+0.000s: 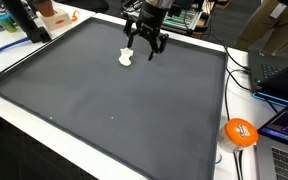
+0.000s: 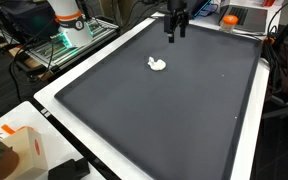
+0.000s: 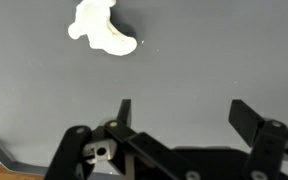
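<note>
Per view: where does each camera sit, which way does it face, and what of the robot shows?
Exterior view: raised off a near corner, looking down across the dark mat; open gripper near its far edge.
Exterior view: raised at another side, looking along the mat; gripper at its far end.
Wrist view: on the wrist, facing down at the mat; both fingers show.
Shared: all three show the white object, near the gripper, untouched.

One white lump (image 1: 126,57), one dark mat (image 1: 114,115), perhaps one orange-lidded jar (image 1: 240,132)
</note>
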